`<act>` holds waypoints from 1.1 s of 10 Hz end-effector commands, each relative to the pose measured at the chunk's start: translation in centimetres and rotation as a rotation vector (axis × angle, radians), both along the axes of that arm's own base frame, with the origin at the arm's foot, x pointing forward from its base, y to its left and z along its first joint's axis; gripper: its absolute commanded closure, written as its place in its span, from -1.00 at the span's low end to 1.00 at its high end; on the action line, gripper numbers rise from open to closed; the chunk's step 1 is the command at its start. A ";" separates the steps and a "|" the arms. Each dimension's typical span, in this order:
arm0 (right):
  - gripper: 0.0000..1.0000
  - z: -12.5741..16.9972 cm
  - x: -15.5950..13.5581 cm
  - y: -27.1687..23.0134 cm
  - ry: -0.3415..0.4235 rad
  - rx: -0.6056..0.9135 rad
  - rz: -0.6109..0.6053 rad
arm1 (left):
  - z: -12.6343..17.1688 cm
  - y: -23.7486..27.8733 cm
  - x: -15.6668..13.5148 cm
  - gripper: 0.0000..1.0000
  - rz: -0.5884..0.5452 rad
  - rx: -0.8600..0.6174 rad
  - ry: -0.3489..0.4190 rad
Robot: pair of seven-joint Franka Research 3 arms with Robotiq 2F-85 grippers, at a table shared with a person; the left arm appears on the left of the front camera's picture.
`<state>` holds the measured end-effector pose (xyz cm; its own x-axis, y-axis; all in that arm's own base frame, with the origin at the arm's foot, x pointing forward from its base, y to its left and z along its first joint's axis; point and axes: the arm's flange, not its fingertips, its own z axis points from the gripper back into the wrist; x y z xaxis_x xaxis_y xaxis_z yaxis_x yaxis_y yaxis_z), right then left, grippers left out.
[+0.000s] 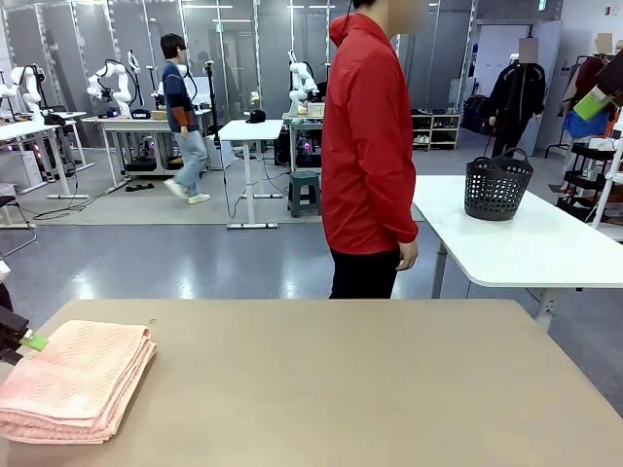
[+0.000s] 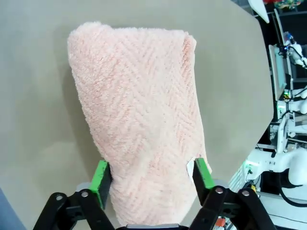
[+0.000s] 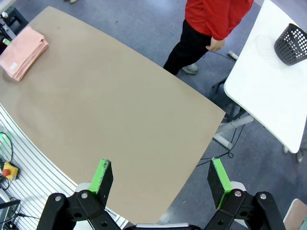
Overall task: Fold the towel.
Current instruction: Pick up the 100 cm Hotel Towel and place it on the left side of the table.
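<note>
Here, your towel (image 1: 76,379) lies folded in a thick stack at the near left corner of the tan table (image 1: 370,389); the left gripper (image 2: 152,177) straddles one end of it, jaws spread wide, green pads (image 2: 100,176) just beside the cloth on either side, and you cannot tell whether they touch it; the right gripper (image 3: 160,177) hangs high over the table's edge, jaws wide apart with nothing between them. Across the table a person in a red jacket (image 1: 368,136) stands at the far side, one hand (image 1: 407,255) hanging down; behind, a black basket (image 1: 497,185) sits on a white table (image 1: 545,248); nothing lies between towel and person.
</note>
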<state>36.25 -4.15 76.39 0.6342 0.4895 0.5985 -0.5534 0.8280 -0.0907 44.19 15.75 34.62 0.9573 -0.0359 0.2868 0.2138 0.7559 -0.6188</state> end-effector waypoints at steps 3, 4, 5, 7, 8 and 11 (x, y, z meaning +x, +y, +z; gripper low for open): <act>-1.00 -0.1 0.0 -0.1 -0.003 -0.007 0.007 | 0.7 0.1 -0.3 -1.00 0.008 0.008 -0.006; -1.00 -0.1 0.0 -0.1 -0.003 -0.007 0.007 | 0.7 0.1 -0.3 -1.00 0.008 0.008 -0.006; -1.00 -0.1 0.0 -0.1 -0.003 -0.007 0.007 | 0.7 0.1 -0.3 -1.00 0.008 0.008 -0.006; -1.00 -0.1 0.0 -0.1 -0.003 -0.007 0.007 | 0.7 0.1 -0.3 -1.00 0.008 0.008 -0.006; -1.00 -0.1 0.0 -0.1 -0.003 -0.007 0.007 | 0.7 0.1 -0.3 -1.00 0.008 0.008 -0.006; -1.00 -0.1 0.0 -0.1 -0.003 -0.007 0.007 | 0.7 0.1 -0.3 -1.00 0.008 0.008 -0.006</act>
<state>36.25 -4.15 76.39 0.6342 0.4895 0.5985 -0.5534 0.8280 -0.0907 43.58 15.62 35.32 0.9586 -0.0232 0.2840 0.1996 0.7660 -0.6110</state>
